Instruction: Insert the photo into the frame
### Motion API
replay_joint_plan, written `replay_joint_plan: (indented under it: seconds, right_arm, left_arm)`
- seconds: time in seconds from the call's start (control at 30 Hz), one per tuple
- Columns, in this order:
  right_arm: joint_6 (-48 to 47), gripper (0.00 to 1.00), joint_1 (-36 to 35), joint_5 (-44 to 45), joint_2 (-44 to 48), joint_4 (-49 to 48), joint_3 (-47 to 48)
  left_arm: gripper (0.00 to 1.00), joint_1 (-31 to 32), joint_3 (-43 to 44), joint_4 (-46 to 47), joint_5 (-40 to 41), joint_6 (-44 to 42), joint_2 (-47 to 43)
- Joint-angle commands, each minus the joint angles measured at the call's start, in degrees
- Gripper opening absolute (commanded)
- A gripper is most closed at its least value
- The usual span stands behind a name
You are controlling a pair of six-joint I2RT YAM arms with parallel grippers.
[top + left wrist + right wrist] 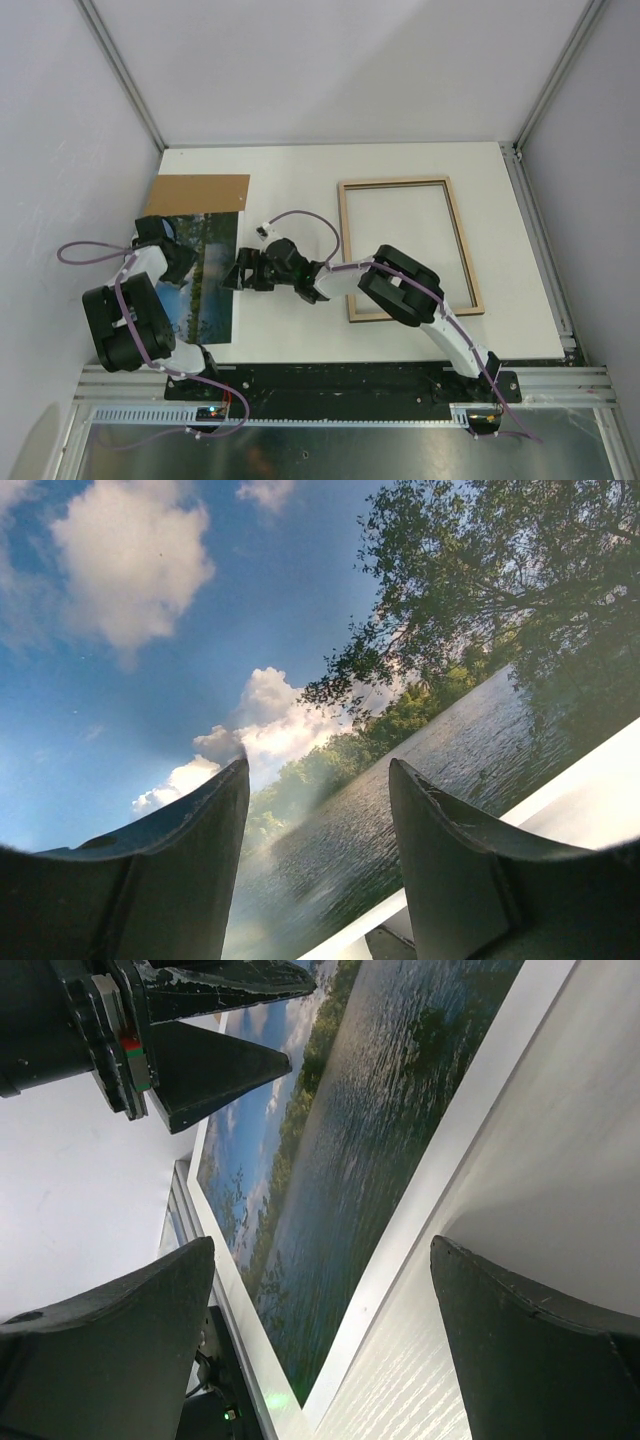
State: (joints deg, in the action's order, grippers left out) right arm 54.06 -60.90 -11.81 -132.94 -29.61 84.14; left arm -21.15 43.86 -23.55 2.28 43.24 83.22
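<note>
The photo [212, 285], a landscape print lying face up, rests at the table's left, its far end over a brown board. My left gripper [178, 258] hovers open over the photo's left half; in the left wrist view the sky and water of the photo [150, 680] fill the picture behind the open left gripper [318, 765]. My right gripper [236, 272] is open at the photo's right edge; that white-bordered edge of the photo [370, 1140] runs between the spread fingers of the right gripper [320, 1250]. The frame [466, 250] lies flat at centre right, pale wood side up.
A brown cardboard board [198, 193] lies at the back left, partly under the photo. The left gripper's fingers [200, 1040] show close by in the right wrist view. White walls enclose the table on three sides. The right arm's elbow overlaps the frame's near left corner.
</note>
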Motion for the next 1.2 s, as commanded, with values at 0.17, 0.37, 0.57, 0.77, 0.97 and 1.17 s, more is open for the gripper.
replay_joint_plan:
  seconds: [0.17, 0.37, 0.57, 0.77, 0.97, 1.17]
  right_arm:
    - [2.26, 0.94, 0.26, 3.12, -4.21, -1.32, 2.33]
    - [3.9, 0.94, 0.41, 2.56, -5.07, -3.3, 2.66]
    - [7.65, 0.92, 1.44, -1.07, -5.69, -8.32, 1.81]
    - [9.27, 0.82, 2.56, -3.36, -5.46, -12.04, 0.02]
    - [10.14, 0.67, 3.01, -4.26, -5.75, -13.23, -0.41]
    - [10.59, 0.64, 2.93, -5.34, -7.09, -13.04, 1.38]
  left_arm:
    - [0.63, -0.54, 2.21, 1.6, -1.24, -1.62, 0.74]
    - [0.62, -0.56, 2.62, 1.84, -1.57, -2.03, 1.22]
    - [0.62, -0.52, 2.4, 2.38, -1.84, -2.28, 2.2]
    - [0.62, -0.54, 2.25, 2.82, -3.86, -2.42, 2.68]
    - [0.62, -0.57, 1.95, 3.23, -4.54, -2.58, 2.87]
    - [0.62, -0.54, 2.07, 3.27, -5.14, -2.87, 2.95]
